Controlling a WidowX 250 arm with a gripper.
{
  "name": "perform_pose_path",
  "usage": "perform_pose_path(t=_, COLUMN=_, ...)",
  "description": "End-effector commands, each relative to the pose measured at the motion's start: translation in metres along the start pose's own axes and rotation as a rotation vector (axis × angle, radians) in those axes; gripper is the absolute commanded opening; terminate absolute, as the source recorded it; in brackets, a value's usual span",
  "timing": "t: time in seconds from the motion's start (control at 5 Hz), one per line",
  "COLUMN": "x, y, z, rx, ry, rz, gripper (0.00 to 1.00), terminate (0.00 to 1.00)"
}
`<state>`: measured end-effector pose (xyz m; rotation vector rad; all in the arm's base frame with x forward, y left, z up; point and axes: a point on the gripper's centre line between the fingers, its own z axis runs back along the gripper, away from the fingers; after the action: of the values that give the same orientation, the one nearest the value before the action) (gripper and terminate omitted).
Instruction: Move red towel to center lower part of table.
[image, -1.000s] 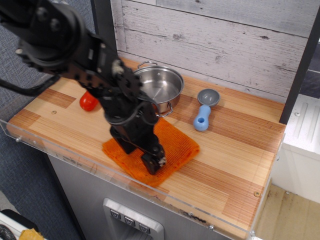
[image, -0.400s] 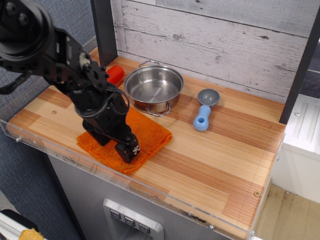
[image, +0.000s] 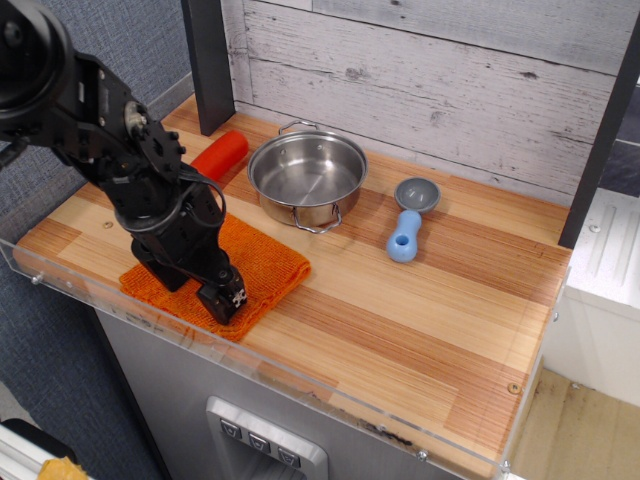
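Observation:
The red towel (image: 262, 268) is an orange-red knitted cloth lying flat on the wooden table (image: 420, 300) near its front left edge. My black gripper (image: 222, 300) points down and presses onto the towel's front part. Its fingers look close together on the cloth, but the arm hides how the jaws stand. The towel's left half is partly hidden under the arm.
A steel pot (image: 306, 178) stands behind the towel. A glossy red sausage toy (image: 220, 155) lies left of the pot. A blue-grey scoop (image: 408, 218) lies right of the pot. A clear acrylic rim (image: 300, 385) edges the front. A dark post (image: 207, 60) stands at the back left.
My gripper has slid left along the front edge and the towel has moved left with it. The red sausage toy now shows partly behind the arm.

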<state>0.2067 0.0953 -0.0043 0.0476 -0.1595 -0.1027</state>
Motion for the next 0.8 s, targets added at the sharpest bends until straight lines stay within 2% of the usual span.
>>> perform_pose_path(t=0.0, x=-0.023, y=-0.022, z=0.007, rx=-0.087, ry=0.087, rz=0.011, gripper=1.0, terminate=0.0)
perform_pose_path(t=0.2, x=0.013, y=-0.026, z=0.039, rx=-0.043, ry=-0.008, rz=-0.043, gripper=1.0, terminate=0.0)
perform_pose_path(t=0.4, x=0.028, y=-0.022, z=0.077, rx=0.009, ry=-0.08, rz=-0.058, gripper=1.0, terminate=0.0)
perform_pose_path(t=0.6, x=0.033, y=-0.013, z=0.1, rx=0.031, ry=-0.121, rz=-0.051, gripper=1.0, terminate=0.0)
